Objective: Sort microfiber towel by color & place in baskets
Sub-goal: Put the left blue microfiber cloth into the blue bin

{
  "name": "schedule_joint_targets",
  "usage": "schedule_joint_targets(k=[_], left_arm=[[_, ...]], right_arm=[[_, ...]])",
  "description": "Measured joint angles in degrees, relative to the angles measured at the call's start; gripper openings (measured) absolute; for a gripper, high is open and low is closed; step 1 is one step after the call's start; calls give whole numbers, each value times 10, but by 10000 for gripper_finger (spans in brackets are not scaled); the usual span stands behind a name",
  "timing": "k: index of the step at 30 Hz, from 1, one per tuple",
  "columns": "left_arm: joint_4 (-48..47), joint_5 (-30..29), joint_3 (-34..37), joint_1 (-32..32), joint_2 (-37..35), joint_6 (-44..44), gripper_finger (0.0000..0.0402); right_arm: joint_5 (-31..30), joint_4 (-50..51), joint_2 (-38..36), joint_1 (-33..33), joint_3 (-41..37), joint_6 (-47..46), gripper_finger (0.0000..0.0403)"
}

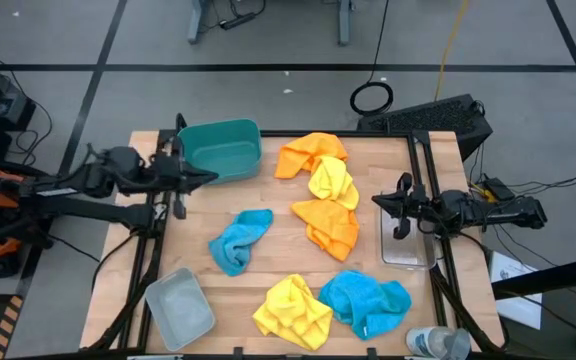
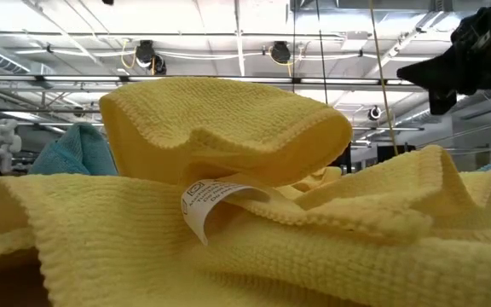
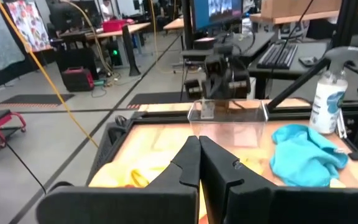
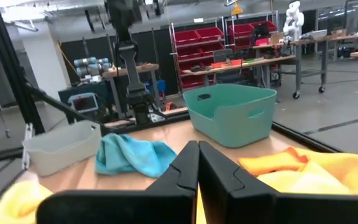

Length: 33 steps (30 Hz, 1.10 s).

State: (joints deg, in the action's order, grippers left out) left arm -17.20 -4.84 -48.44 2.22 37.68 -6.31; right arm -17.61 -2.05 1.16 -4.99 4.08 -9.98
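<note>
Six towels lie loose on the table: an orange one [image 1: 311, 153], a yellow one [image 1: 331, 182], a second orange one [image 1: 328, 225], a blue one [image 1: 241, 240], a second yellow one [image 1: 293, 310] and a second blue one [image 1: 365, 302]. The teal basket [image 1: 218, 150] stands at the far left, the grey basket [image 1: 180, 308] at the near left and the clear basket [image 1: 408, 240] at the right. My left gripper [image 1: 208, 178] hovers shut beside the teal basket. My right gripper [image 1: 378, 201] hovers shut over the clear basket's far end. Both wrist views show the shut fingers, left [image 3: 199, 149] and right [image 4: 197, 152].
A white spray bottle [image 1: 436, 343] stands at the near right corner, next to the blue towel. The near yellow towel [image 2: 228, 170] fills the low view. Bare wood shows between the left blue towel and the grey basket. The black frame rails [image 1: 153, 230] run along both table sides.
</note>
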Motion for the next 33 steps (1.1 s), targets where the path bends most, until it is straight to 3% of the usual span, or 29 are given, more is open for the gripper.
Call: schedule_joint_targets(k=[7, 16, 22, 29, 33], left_arm=[[40, 0, 46, 0, 10, 0, 4], [82, 0, 76, 0, 24, 5, 4], [96, 1, 76, -2, 56, 16, 4], [133, 1, 76, -16, 149, 16, 6], [114, 1, 76, -31, 200, 45, 35]], right_arm=[[12, 67, 71, 0, 154, 36, 0], [12, 92, 263, 0, 341, 96, 0], [12, 103, 376, 0, 366, 109, 0], [10, 99, 499, 0, 366, 107, 0], [10, 94, 553, 0, 366, 102, 0]])
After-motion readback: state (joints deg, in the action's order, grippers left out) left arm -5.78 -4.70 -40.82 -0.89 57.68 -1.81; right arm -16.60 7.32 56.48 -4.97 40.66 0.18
